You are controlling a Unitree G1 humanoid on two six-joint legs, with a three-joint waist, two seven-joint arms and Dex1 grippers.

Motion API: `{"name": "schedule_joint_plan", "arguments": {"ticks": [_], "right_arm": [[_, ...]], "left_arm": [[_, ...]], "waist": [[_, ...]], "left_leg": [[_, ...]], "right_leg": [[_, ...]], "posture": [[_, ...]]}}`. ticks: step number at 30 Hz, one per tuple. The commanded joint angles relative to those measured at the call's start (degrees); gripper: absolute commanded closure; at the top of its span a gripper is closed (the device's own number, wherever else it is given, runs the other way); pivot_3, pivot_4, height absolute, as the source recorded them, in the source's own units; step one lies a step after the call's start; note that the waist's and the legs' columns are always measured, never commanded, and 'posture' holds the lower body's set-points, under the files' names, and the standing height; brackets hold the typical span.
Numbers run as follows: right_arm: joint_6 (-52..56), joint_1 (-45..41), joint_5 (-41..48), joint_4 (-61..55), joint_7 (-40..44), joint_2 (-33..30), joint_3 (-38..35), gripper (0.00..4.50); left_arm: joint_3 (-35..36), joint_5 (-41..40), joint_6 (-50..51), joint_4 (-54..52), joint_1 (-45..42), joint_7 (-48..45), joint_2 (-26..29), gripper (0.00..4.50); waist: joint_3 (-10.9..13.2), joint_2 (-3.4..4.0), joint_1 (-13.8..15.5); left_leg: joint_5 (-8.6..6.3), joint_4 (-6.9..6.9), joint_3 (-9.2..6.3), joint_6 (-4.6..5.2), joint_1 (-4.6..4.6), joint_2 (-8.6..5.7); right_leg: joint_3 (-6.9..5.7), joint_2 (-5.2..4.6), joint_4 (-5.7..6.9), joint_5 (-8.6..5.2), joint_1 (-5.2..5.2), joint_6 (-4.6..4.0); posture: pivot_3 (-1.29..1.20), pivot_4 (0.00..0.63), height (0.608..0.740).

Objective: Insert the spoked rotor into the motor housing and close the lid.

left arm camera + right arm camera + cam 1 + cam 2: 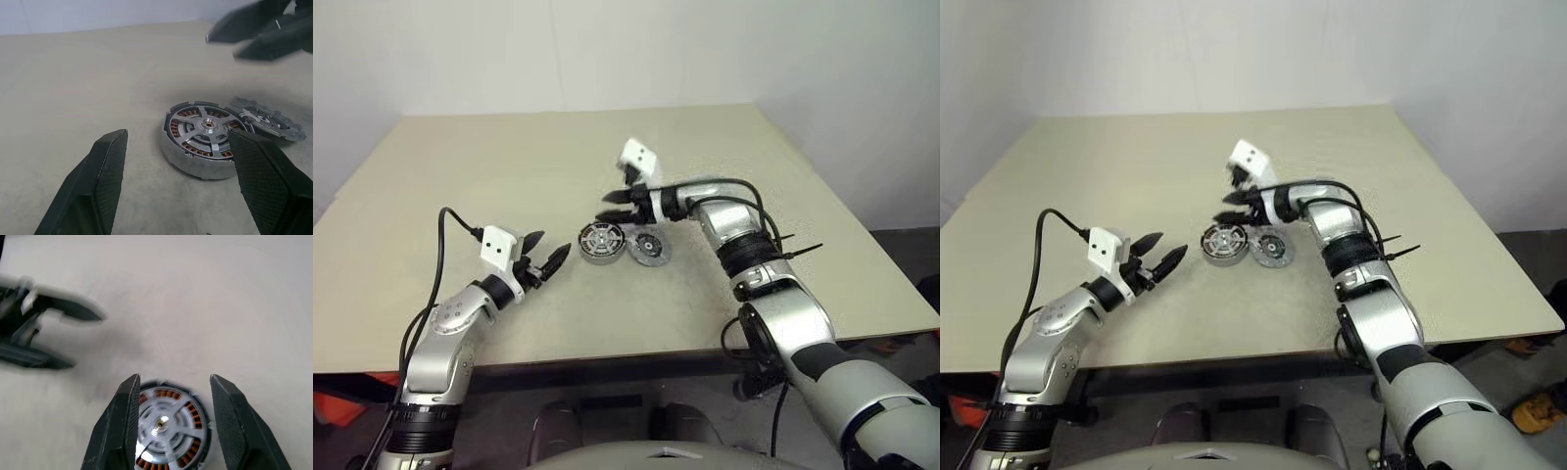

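1. In the lower left of the head view, the left gripper [549, 249] is being held level above the table [460, 176]. Its jaws are standing apart and nothing is being gripped. It is pointing toward the parts from well short of them.
2. In the middle of the frame, the motor housing [602, 242] is sitting flat on the table, with its copper windings showing around a silver centre.
3. The spoked disc [648, 247] is lying just to the right of the housing, at its edge. Whether the two are touching cannot be told. The disc is judged to be not yet seated, so picking it up is taken as the step in hand.
4. Just above and behind the housing, the right gripper [610, 206] is hovering with its jaws apart and empty. In its wrist view the housing, rather than the disc, is being framed between the fingers [120, 426].
5. For a clean pick, the right gripper is best shifted toward the disc. One finger should be brought down on the outer rim, away from the housing wall, so that the housing is not being nudged.
6. The disc is thin and lying low, so a slip is likely. It should be lifted only once a firm pinch is being felt, then kept level and centred over the hub.
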Motion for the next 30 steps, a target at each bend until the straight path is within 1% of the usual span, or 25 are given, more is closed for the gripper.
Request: {"name": "schedule_joint_plan", "arguments": {"ticks": [1,3,6,8,9,11,13,15,19,23,30], "right_arm": [[13.66,3.36,7.37,-6.99,-3.45,-2.12,-6.87,2.00],[22.01,6.23,10.76,-12.94,-4.91,-3.26,-8.90,2.00],[37.36,11.97,17.55,-24.75,-6.97,-5.10,-12.58,2.00],[44.96,15.23,21.92,-31.12,-7.65,-5.99,-14.47,2.00],[48.05,16.61,23.74,-33.53,-8.16,-6.24,-15.39,1.81],[53.87,19.09,26.93,-37.36,-9.48,-6.47,-17.38,1.45],[58.21,21.38,29.15,-40.34,-10.67,-6.71,-18.17,0.82],[61.35,23.37,29.61,-40.92,-13.01,-6.26,-18.41,0.82],[62.98,24.58,29.29,-38.68,-16.77,-5.18,-18.78,0.82],[60.49,25.06,27.72,-34.31,-19.81,-5.21,-17.62,0.82],[56.08,24.54,27.20,-29.18,-22.34,-5.77,-15.71,0.82]], "left_arm": [[1.65,-0.99,-1.25,-1.84,-0.55,-0.83,0.91,1.04],[1.76,-1.02,-1.08,-1.32,-0.85,-1.41,1.35,1.04],[1.58,-1.00,-0.78,0.06,-2.15,-2.50,1.98,1.04],[1.53,-1.01,-0.63,0.90,-3.09,-3.05,2.15,1.04],[1.46,-0.98,-0.60,1.25,-3.46,-3.29,2.21,1.04],[1.31,-0.79,-0.59,1.93,-4.12,-3.75,2.31,1.04],[1.24,-0.74,-0.53,2.31,-4.51,-4.02,2.27,1.04],[1.03,-0.57,-0.59,2.58,-4.61,-4.22,2.14,1.04],[0.83,-0.31,-0.70,2.65,-4.47,-4.24,1.95,1.04],[1.13,-0.36,-0.56,1.62,-3.32,-3.84,1.96,1.04],[1.51,-0.36,-0.80,1.04,-2.21,-3.30,2.07,1.04]], "waist": [[0.00,0.00,0.29],[0.00,0.00,0.61],[0.00,0.01,1.06],[0.00,0.02,1.24],[0.00,0.02,1.35],[-0.01,0.03,1.43],[-0.02,0.03,1.50],[-0.02,0.03,1.47],[-0.02,0.02,1.43],[-0.03,0.02,1.45],[-0.04,0.02,1.42]], "left_leg": [[0.00,-0.02,0.00,0.00,0.12,0.00],[0.00,-0.05,0.00,-0.02,0.26,0.00],[0.04,-0.09,0.01,-0.08,0.29,-0.13],[0.15,-0.18,0.01,-0.27,0.38,-0.22],[0.18,-0.23,0.01,-0.31,0.45,-0.22],[0.19,-0.30,0.00,-0.33,0.56,-0.24],[0.19,-0.33,0.01,-0.33,0.60,-0.26],[0.21,-0.34,0.00,-0.37,0.65,-0.29],[0.29,-0.37,-0.01,-0.51,0.64,-0.32],[0.31,-0.40,-0.03,-0.54,0.63,-0.33],[0.31,-0.45,-0.04,-0.54,0.59,-0.35]], "right_leg": [[0.00,0.00,-0.05,0.00,0.14,0.00],[0.00,0.00,-0.11,-0.01,0.31,0.02],[0.00,0.02,-0.09,-0.01,0.32,0.04],[0.01,0.02,-0.08,-0.01,0.36,0.05],[0.01,0.02,-0.08,-0.03,0.38,0.07],[0.01,0.02,-0.09,-0.24,0.49,0.44],[0.03,0.02,-0.10,-0.26,0.60,0.47],[0.03,0.01,-0.12,-0.27,0.68,0.49],[0.04,0.00,-0.14,-0.27,0.67,0.51],[0.04,0.00,-0.16,-0.27,0.67,0.51],[0.03,-0.02,-0.20,-0.27,0.64,0.51]], "posture": [[0.00,0.000,0.740],[0.00,0.000,0.740],[0.00,0.000,0.740],[0.00,0.000,0.740],[0.00,0.000,0.740],[0.00,0.000,0.740],[0.00,0.000,0.740],[0.00,0.000,0.740],[0.00,0.000,0.740],[0.00,0.000,0.740],[0.00,0.000,0.740]]}}
